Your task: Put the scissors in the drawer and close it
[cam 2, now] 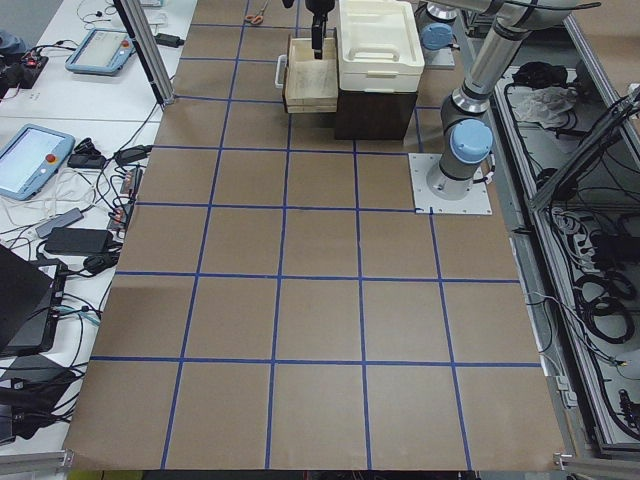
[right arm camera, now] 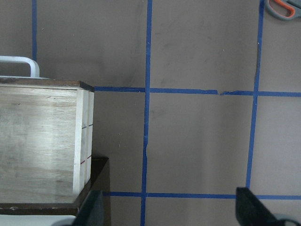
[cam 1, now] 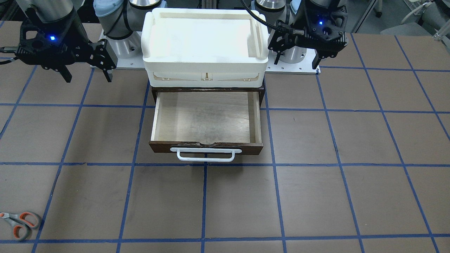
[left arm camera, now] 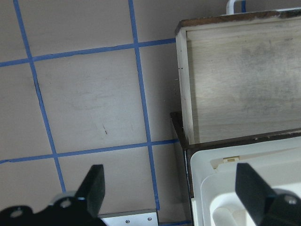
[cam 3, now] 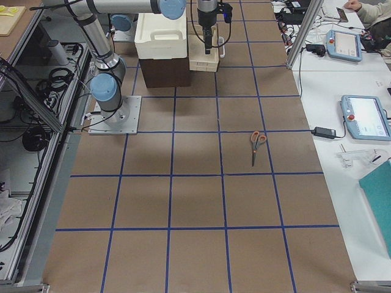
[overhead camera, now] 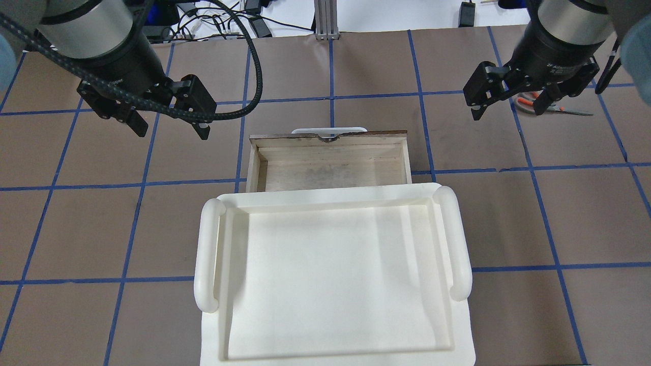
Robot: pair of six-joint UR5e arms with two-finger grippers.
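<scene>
- Overhead exterior: left gripper (overhead camera: 172, 131) hangs over the table (overhead camera: 91, 223) off the drawer's left side. Its wrist is vertical and its fingers point down, spread wide with nothing between them.
- Same view, right gripper (overhead camera: 508, 112): mirrored pose on the other side of the drawer (overhead camera: 330, 136), fingers apart and holding nothing.
- Neither gripper is over the drawer; each sits out to one side of it, clear of the table surface.
- Exterior right: the scissors (cam 3: 257, 145) lie flat on the table on the robot's right, well apart from the drawer. The looped handles are on the side nearer the drawer and the blades point away from it.
- Overhead: the scissors lie just beyond the right gripper and are partly hidden behind its fingers.
- Right wrist-mounted: only a bit of grey-and-orange handle shows in the top right corner, with the drawer's side wall at the left.
- The drawer is pulled out of the dark cabinet (cam 3: 165, 73) with its pale plywood floor in view. Its white bar handle (cam 1: 205, 154) is on the front, facing away from the robot.
- The white tray (cam 1: 205, 65) sits on top of the cabinet, between the two arm bases.
- Left wrist-mounted: the left gripper's fingertips (left arm camera: 94, 186) sit at the bottom corners, wide apart. The drawer corner and the tray edge are below them on the right.
</scene>
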